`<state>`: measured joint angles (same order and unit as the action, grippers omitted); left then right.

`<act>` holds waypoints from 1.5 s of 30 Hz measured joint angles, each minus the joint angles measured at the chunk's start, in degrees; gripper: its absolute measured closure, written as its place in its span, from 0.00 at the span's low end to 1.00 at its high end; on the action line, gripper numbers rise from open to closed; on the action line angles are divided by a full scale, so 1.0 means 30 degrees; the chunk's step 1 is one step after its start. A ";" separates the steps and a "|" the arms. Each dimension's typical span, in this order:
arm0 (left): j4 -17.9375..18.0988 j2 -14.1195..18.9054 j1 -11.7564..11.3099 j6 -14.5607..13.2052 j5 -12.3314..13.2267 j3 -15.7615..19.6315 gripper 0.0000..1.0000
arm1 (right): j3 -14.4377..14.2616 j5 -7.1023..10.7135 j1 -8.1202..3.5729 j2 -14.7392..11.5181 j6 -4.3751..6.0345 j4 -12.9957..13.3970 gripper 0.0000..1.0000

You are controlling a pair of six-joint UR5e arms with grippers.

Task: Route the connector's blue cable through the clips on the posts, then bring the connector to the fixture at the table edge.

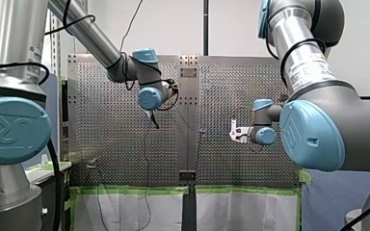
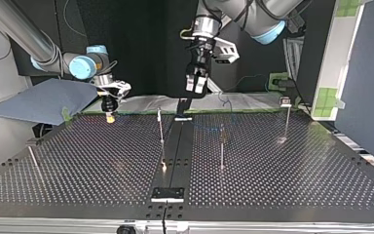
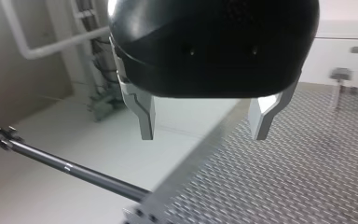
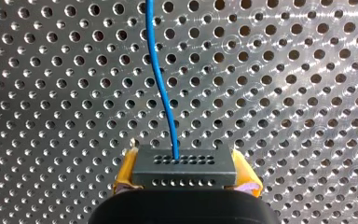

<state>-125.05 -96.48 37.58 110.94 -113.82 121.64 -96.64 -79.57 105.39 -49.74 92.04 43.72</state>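
Between the yellow pads [image 4: 125, 172] of my right gripper [image 4: 184, 176], in the right wrist view: a dark connector [image 4: 184, 164], pinched at its two ends, with rows of small holes facing away from the fingers. Blue cable [image 4: 161, 84] leaving a hole near the connector's middle and running straight ahead of the gripper in a slight wave over the perforated table [image 4: 284, 93]. Lying on the plate or lifted off it: cannot tell.

Left wrist view: my left gripper [image 3: 205, 127], black-bodied, with metal fingers [image 3: 145, 114] spread wide and holding nothing. Below and to one side of them, a dark post [image 3: 74, 170] slanting away from the plate. Well to the side of the other finger, a far post [image 3: 339, 81], blurred.

Top view: left gripper hanging high over the table's dark centre strip [image 2: 174, 146], pointing down. Below it, on the side towards the right gripper, a thin inner post [image 2: 160, 124]; on its other side a middle post [image 2: 221, 146] and, further off, an outer post [image 2: 286, 119]. Right gripper low over the far edge, yellow at its tip, well apart from the left one. Fixture [image 2: 167, 194] at the near edge, well apart from both grippers. Cable too faint to follow.

Front view: both grippers over the plate, well apart, fingers too small to read.
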 joint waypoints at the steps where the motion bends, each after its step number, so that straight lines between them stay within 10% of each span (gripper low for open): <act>1: -0.0026 -0.0106 -0.0035 -0.0036 0.0003 0.0143 0.00 | -0.0001 0.0010 0.0004 0.0000 -0.0001 -0.0003 1.00; 25: 0.0429 -0.1275 -0.0448 -0.0212 -0.0041 0.4037 0.00 | 0.0078 -0.0032 -0.0121 -0.0018 -0.0042 -0.0209 1.00; 45: 0.1393 -0.1272 -0.0543 -0.0236 0.0058 0.7409 0.00 | 0.0384 -0.1810 -0.0534 -0.2160 0.0176 -0.2186 1.00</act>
<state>-120.87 -100.30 35.95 110.24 -113.65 143.87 -95.49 -85.01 103.79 -56.22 92.56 37.16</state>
